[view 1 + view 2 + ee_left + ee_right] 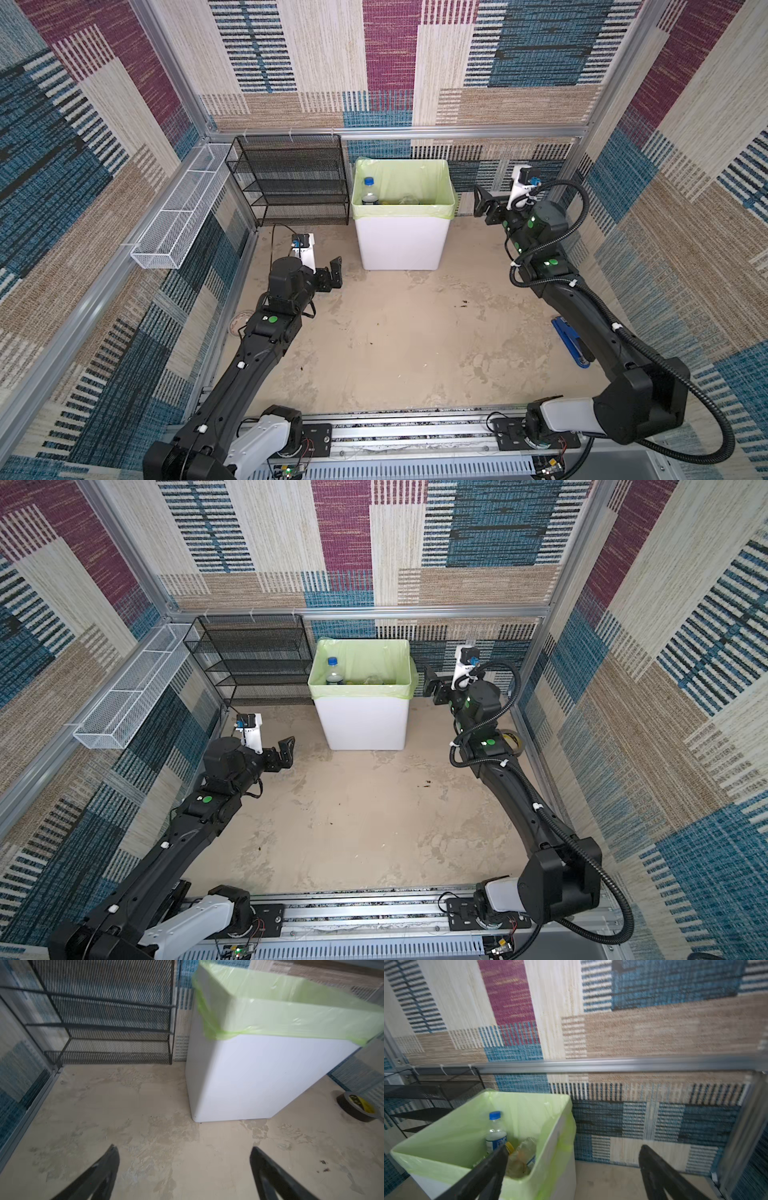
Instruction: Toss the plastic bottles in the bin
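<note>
Hanging wide open with nothing between its jaws, the left gripper (184, 1148) sat low over the beige floor (395, 332), off the front left corner of the white bin (401, 243) as both top views showed it. It was near the bin's wall but clear of it.

The right gripper (574, 1147) was spread just as wide and was also empty. It was held up at the height of the bin's rim, just to the right of the bin, apart from the pale green bag (446, 199) folded over the edge.

The plastic bottles in view all lay inside the bin. A clear one with a blue cap (495, 1132) stood upright against the left inner wall. Beside it lay a crumpled clear bottle (523, 1155), with a yellow cap (509, 1147) between the two. How many more lay beneath them could not be told.

A black mesh shelf rack (291, 183) stood just left of the bin against the back wall, and a white wire basket (183, 212) hung farther left of the bin. A dark tape roll (357, 1107) lay on the floor to the right of the bin, and a blue stapler-like object (569, 340) lay well in front of the bin on that same side.
</note>
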Motion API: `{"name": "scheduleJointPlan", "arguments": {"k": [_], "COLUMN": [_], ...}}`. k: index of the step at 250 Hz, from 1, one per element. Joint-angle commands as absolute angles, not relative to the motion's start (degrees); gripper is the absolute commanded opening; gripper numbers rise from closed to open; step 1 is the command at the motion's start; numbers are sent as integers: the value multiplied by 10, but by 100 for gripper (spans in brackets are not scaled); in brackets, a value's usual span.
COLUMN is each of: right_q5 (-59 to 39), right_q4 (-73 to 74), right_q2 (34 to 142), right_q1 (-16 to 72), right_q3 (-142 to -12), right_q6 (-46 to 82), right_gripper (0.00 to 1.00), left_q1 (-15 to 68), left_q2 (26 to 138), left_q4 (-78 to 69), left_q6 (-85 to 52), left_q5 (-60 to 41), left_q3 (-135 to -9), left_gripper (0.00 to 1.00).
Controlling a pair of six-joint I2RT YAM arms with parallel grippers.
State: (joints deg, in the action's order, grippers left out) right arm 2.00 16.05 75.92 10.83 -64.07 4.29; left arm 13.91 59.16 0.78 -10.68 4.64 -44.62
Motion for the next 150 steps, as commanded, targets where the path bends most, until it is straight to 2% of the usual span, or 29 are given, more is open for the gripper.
{"name": "scheduleJointPlan", "arguments": {"k": [1, 50, 67, 96, 150], "right_q5": [56, 159, 165, 173, 190], "right_q4": [215, 316, 340, 374, 496], "right_q2": [726, 630, 601, 597, 636], "right_q1": [83, 50, 32, 23, 20], "right_q3": [-550, -310, -249, -192, -124], "right_q6": [78, 100, 123, 122, 111], "right_gripper": [99, 99, 99, 99, 99], "left_q1": [139, 137, 133, 121, 98], "left_q2": [596, 615, 616, 633, 685], "left_q4": [-70, -226, -250, -324, -340], "left_q6": [-168, -147, -132, -86, -74], "left_q5": [138, 270, 304, 311, 341], "left_q3": [-376, -251, -236, -218, -218], "left_gripper": [98, 99, 99, 99, 98]}}
